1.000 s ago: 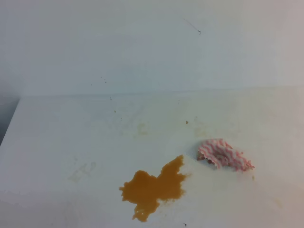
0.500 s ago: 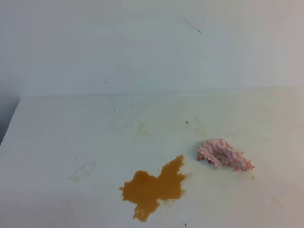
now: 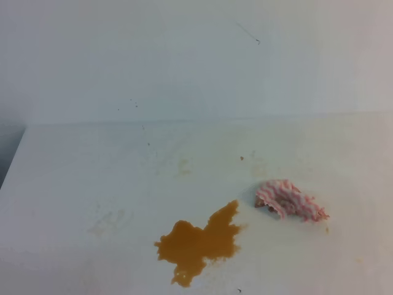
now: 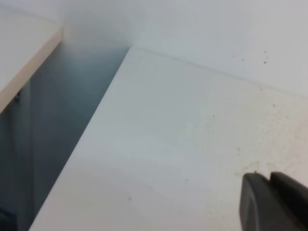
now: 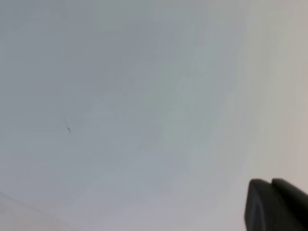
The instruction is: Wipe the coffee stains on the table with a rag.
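Looking down: a white desk (image 3: pixel 73 184) fills the high view, with a pale wall behind it.
Desk surface: faint yellowish smudges and tiny dark specks are scattered across it.
Coffee stains (image 3: pixel 199 243): one orange-brown puddle with a lobed outline lies at the near edge, a little left of the middle.
Rag (image 3: pixel 290 200): a small bunched cloth with pink-red and white zigzag stripes lies on the desk, to the right of the puddle and slightly farther back, near it but not touching.
Left tool (image 4: pixel 270 202): seen only in the left wrist view, at the lower right corner; its two dark fingertips sit pressed together with nothing between them, above a bare part of the desk near its left edge.
Right tool (image 5: pixel 272 204): seen only in the right wrist view, at the lower right corner; its dark fingertips are closed together and carry nothing, against a plain pale surface.
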{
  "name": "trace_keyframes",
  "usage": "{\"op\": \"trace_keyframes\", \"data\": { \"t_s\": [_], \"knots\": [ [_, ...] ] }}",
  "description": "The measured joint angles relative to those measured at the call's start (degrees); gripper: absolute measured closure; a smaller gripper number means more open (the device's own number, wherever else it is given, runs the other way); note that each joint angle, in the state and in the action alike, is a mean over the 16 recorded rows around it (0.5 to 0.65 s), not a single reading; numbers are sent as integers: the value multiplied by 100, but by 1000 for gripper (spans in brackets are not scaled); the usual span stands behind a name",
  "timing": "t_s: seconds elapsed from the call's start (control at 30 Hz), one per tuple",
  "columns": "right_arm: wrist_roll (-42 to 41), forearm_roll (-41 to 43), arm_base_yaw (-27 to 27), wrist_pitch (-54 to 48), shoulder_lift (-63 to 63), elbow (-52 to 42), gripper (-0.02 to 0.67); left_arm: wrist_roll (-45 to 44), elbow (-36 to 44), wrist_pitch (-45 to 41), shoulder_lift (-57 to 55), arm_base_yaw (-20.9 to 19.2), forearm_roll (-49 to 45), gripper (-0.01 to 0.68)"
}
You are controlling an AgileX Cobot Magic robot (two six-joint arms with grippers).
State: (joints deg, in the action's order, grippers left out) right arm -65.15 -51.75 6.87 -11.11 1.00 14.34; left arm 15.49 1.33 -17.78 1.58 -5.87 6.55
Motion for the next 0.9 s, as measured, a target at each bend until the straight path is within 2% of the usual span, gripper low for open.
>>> {"op": "trace_keyframes", "data": {
  "t_s": [0.13, 0.27, 0.7, 0.9],
  "knots": [
    [-898, -141, -329, -496, 253, 468, 651, -3, 0, 0, 0, 0, 0, 673],
    [-1274, -385, -628, -905, 549, 806, 651, -6, 11, 0, 0, 0, 0, 673],
    [-1208, -1592, -921, -1506, 1096, 1224, 651, -4, -33, -7, 0, 0, 1, 673],
    [-1096, -1582, -979, -1817, 1518, 1273, 651, 0, -33, -7, 0, 0, 2, 673]
  ]
}}
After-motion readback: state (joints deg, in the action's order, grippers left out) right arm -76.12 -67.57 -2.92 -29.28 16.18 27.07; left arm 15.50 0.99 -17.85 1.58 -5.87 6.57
